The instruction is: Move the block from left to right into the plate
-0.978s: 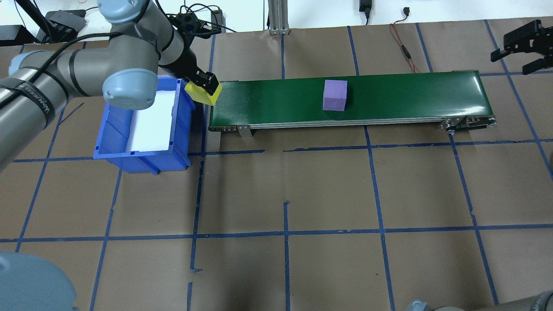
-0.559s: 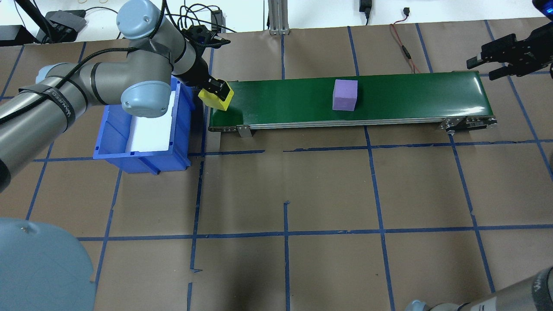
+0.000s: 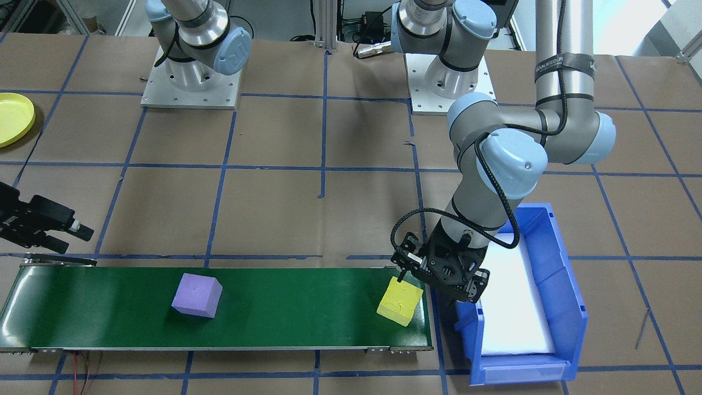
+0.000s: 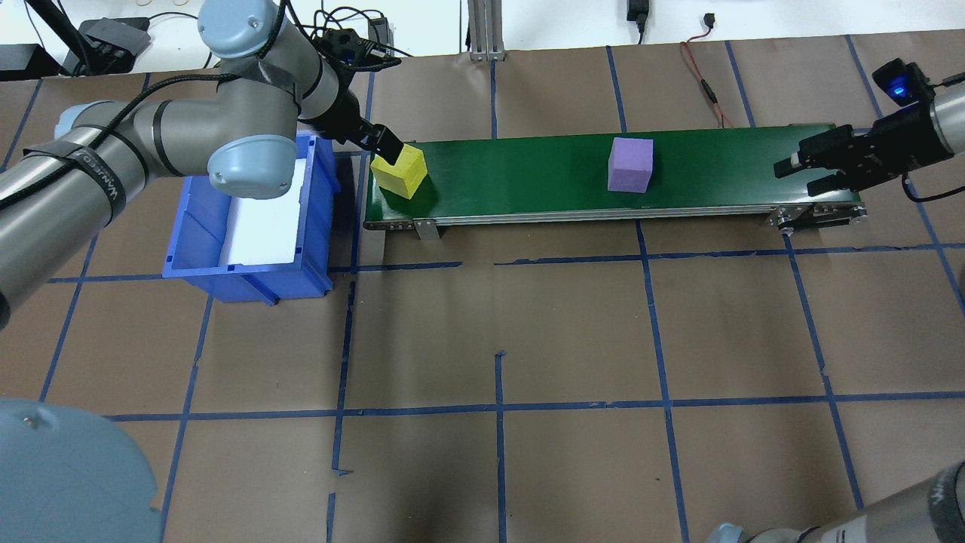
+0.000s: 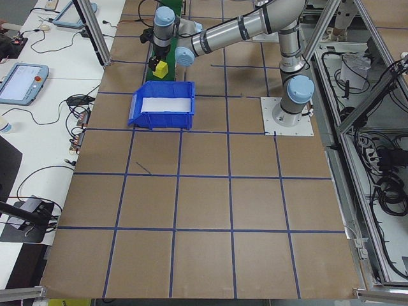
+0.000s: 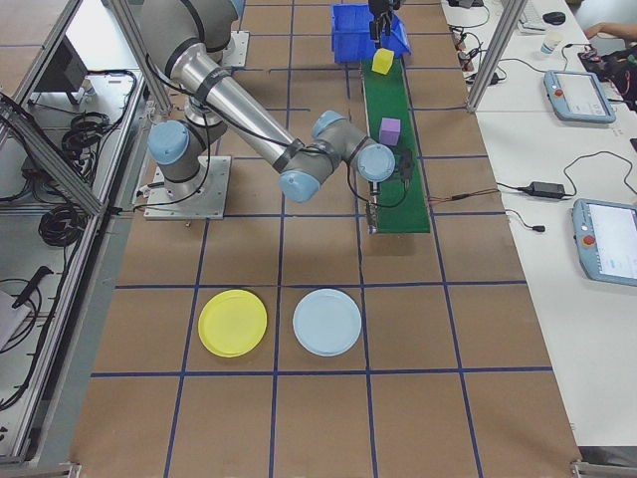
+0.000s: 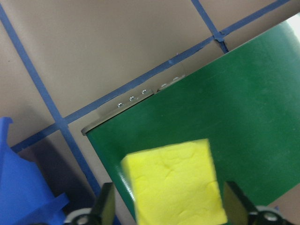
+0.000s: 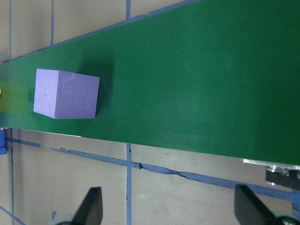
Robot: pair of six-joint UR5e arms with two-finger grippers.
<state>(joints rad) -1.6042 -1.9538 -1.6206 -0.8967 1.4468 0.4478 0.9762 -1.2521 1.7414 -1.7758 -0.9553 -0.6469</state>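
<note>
A yellow block (image 4: pixel 399 171) rests on the left end of the green conveyor belt (image 4: pixel 528 177). My left gripper (image 4: pixel 381 143) hovers at its back edge. In the left wrist view its fingers (image 7: pixel 105 204) stand apart on either side of the yellow block (image 7: pixel 171 183), open, with a gap on one side. Further along the belt is a purple block (image 4: pixel 630 164). Over the belt's right end my right gripper (image 4: pixel 805 173) is open and empty, facing the purple block (image 8: pixel 65 93). The yellow plate (image 6: pixel 233 323) lies on the table on my right side, far from the belt.
A blue bin (image 4: pixel 249 211) with a white liner stands just left of the belt, under my left arm. Beside the yellow plate lies a light blue plate (image 6: pixel 326 322). Brown paper with blue tape lines covers the table.
My left gripper carried the yellow block from the bin's edge onto the belt's left end and let it go. The purple block rode right. My right gripper moved in over the belt's right end.
</note>
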